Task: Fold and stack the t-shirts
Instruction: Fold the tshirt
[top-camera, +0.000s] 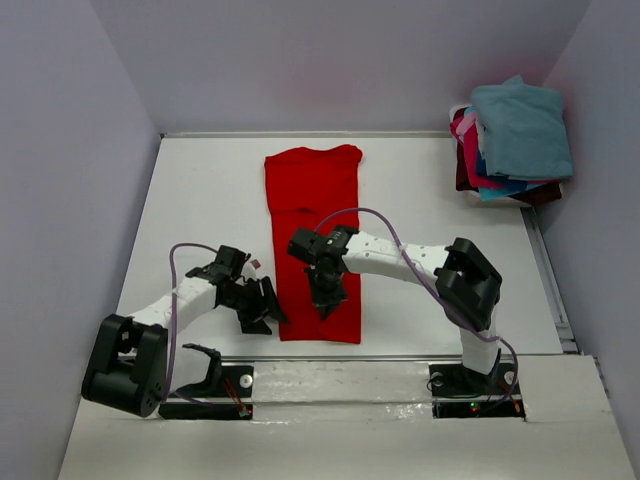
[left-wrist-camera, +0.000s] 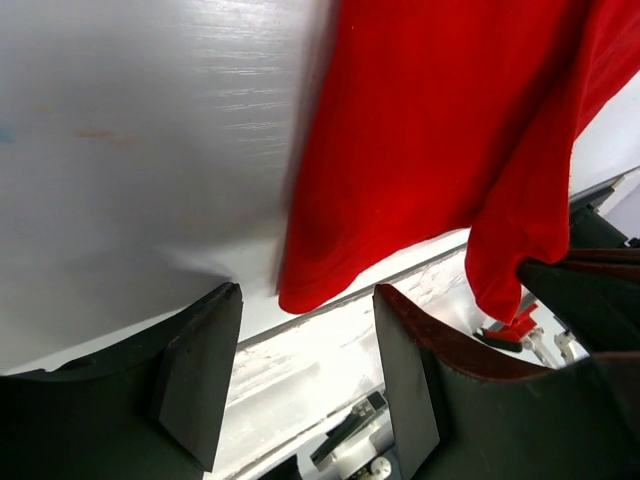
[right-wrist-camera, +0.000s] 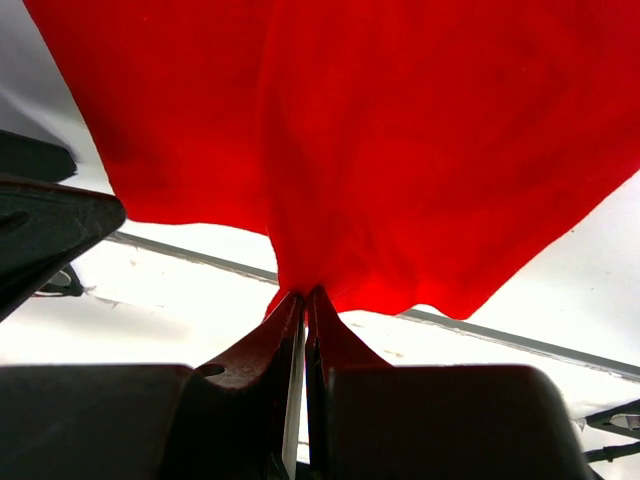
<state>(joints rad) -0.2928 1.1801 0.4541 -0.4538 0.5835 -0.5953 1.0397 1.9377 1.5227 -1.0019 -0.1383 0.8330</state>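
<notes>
The right hand (right-wrist-camera: 303, 295) is being kept closed on a pinch of the red t-shirt (right-wrist-camera: 330, 130) at its near hem. The cloth is being drawn up into a peak from that pinch, presumably so that the near end can be carried over toward the collar for a crosswise fold. The left hand (left-wrist-camera: 305, 292) is being held with its fingers apart and nothing between them, just beside the shirt's near left corner. This is judged to be the approach to a matching grasp, so that the hem can be lifted evenly. The shirt is being laid out as a narrow lengthwise strip along the middle of the tabletop (top-camera: 210, 200), its sides apparently already turned in. The other t-shirts (top-camera: 515, 135) are being kept piled at the far right corner, teal on top, well apart from the red one, likely as the stack to be joined. No brand, label or writing is being shown legibly anywhere.
</notes>
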